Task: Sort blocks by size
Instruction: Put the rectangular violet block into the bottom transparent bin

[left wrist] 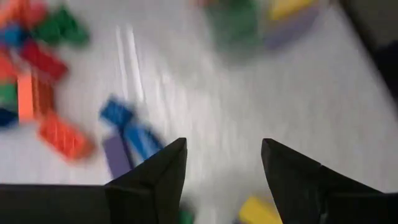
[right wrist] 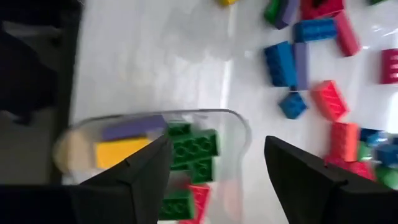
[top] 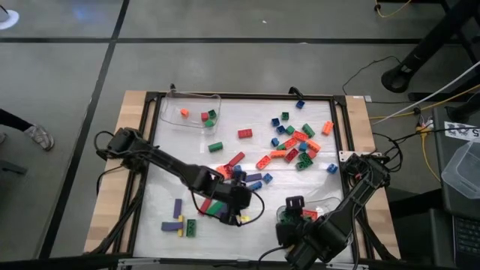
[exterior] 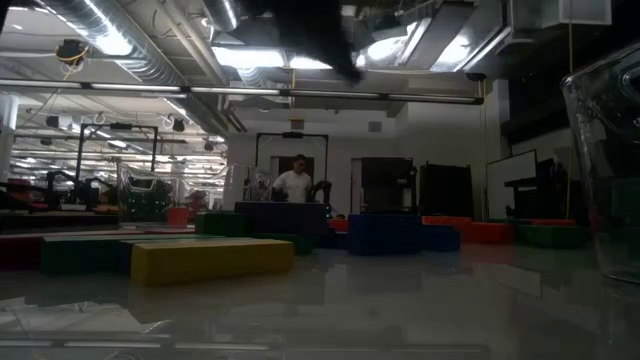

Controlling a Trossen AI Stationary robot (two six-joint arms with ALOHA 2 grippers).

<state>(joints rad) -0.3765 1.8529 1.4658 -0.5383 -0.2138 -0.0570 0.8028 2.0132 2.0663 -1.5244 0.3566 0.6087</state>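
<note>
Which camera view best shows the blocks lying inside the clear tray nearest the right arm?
The right wrist view: the clear tray and its green blocks show plainly between the open right gripper. The high view shows the arm covering it; the low view, only a clear wall; the left wrist view misses it.

Blocks [top: 291, 139]: roughly forty; clear trays [top: 166, 109]: two; arms: two.
</note>
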